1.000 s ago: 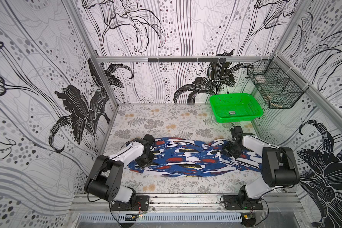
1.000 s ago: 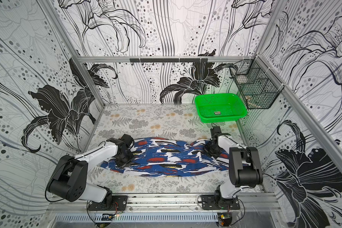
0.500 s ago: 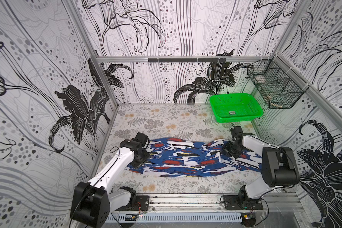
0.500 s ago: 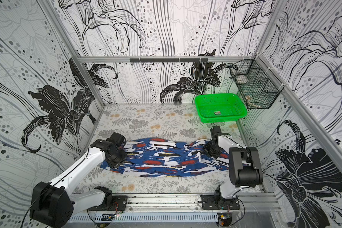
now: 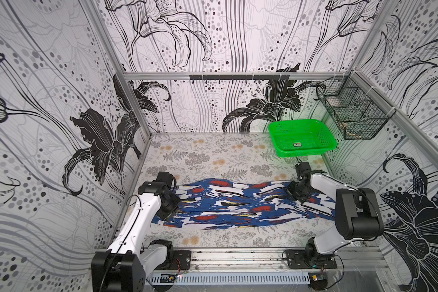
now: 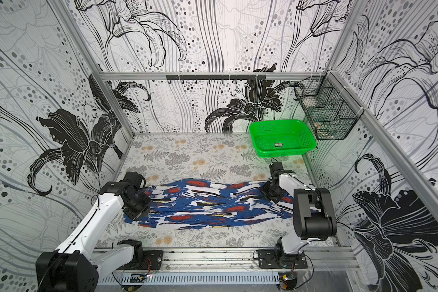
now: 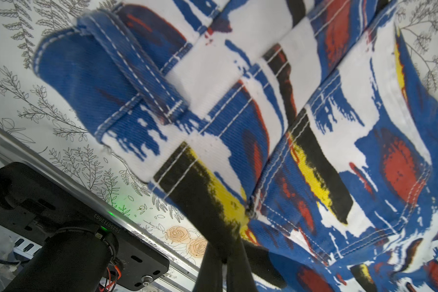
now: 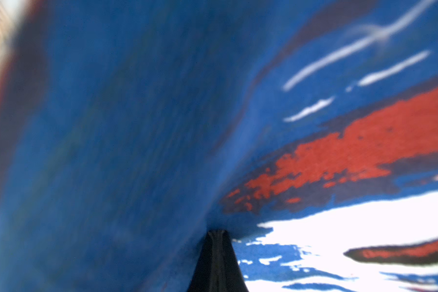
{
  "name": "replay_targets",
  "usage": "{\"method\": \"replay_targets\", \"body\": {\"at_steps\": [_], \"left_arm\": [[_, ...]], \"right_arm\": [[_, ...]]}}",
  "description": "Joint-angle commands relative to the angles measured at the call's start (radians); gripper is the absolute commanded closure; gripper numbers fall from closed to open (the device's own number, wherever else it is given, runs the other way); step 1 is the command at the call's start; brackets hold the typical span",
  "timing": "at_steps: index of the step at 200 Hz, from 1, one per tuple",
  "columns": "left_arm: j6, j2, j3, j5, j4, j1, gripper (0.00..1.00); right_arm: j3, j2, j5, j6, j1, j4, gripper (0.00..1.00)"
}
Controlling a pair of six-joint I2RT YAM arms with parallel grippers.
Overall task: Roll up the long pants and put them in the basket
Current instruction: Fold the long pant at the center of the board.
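Looking at a top view, you see the pants point(image 5: 238, 206) spread lengthwise across the near half of the table point(image 5: 213, 156), with the waistband at the left arm's end. Your left gripper point(image 7: 225, 244) is pinched shut on the waistband edge. Your right gripper point(image 8: 217, 233) is closed tight on a raised fold of leg fabric (blurred close up).

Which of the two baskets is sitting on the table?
The green plastic basket, at the far right corner; the black wire basket hangs on the wall instead.
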Motion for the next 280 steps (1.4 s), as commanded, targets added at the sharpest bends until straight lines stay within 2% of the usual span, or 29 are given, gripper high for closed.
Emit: {"method": "replay_targets", "body": {"at_steps": [1,23,29,35,39,50,60,73,91,107,135,155,168,185,202,212,219,250,280], "left_arm": [[0.029,-0.033,-0.002,-0.003,-0.075,0.051,1.0],[0.042,-0.05,-0.012,0.037,-0.068,0.066,1.0],[0.046,-0.053,-0.018,0.053,-0.06,0.066,0.95],[0.048,-0.054,-0.022,0.068,-0.053,0.066,0.82],[0.05,-0.057,-0.024,0.08,-0.047,0.066,0.67],[0.053,-0.068,-0.03,0.123,-0.017,0.066,0.37],[0.051,-0.076,-0.016,0.13,-0.003,0.066,0.16],[0.06,-0.065,0.034,0.096,-0.009,0.071,0.03],[0.078,-0.022,0.081,0.073,0.012,0.082,0.02],[0.094,0.028,0.067,0.129,0.09,0.083,0.04],[0.051,0.108,0.007,0.263,0.275,0.066,0.15],[-0.008,0.136,-0.019,0.334,0.401,0.006,0.18],[-0.046,0.167,-0.024,0.373,0.471,-0.051,0.26],[-0.095,0.228,-0.019,0.385,0.539,-0.157,0.42],[-0.133,0.306,-0.01,0.39,0.572,-0.248,0.65],[-0.145,0.347,-0.006,0.38,0.576,-0.282,0.83],[-0.149,0.374,-0.006,0.366,0.565,-0.293,1.0],[-0.131,0.426,-0.003,0.272,0.53,-0.296,1.0],[-0.107,0.479,0.024,0.183,0.502,-0.296,1.0]], "right_arm": [[-0.044,0.032,0.088,-0.005,-0.006,-0.068,0.96],[-0.043,0.037,0.087,-0.004,-0.007,-0.064,0.97],[-0.041,0.039,0.086,-0.002,-0.007,-0.064,0.97],[-0.041,0.041,0.086,-0.002,-0.007,-0.064,0.97],[-0.041,0.04,0.085,-0.002,-0.007,-0.063,0.97],[-0.041,0.043,0.086,-0.002,-0.007,-0.063,0.97],[-0.042,0.042,0.086,-0.004,-0.007,-0.063,0.97],[-0.042,0.04,0.088,-0.003,-0.007,-0.064,0.97],[-0.045,0.038,0.088,-0.003,-0.007,-0.063,0.97],[-0.047,0.037,0.088,-0.003,-0.007,-0.062,0.97],[-0.055,0.031,0.088,-0.004,-0.007,-0.055,0.97],[-0.055,0.028,0.087,-0.002,-0.006,-0.057,0.98],[-0.051,0.021,0.088,0.0,-0.006,-0.063,0.98],[-0.044,0.015,0.093,0.001,-0.007,-0.072,0.98],[-0.033,0.014,0.093,0.003,-0.007,-0.084,0.98],[-0.029,0.012,0.095,0.002,-0.006,-0.09,0.98],[-0.028,0.009,0.094,0.003,-0.006,-0.093,0.99],[-0.034,-0.03,0.084,-0.019,-0.006,-0.083,1.0],[-0.054,-0.146,0.072,-0.078,-0.006,-0.064,1.0]]}}
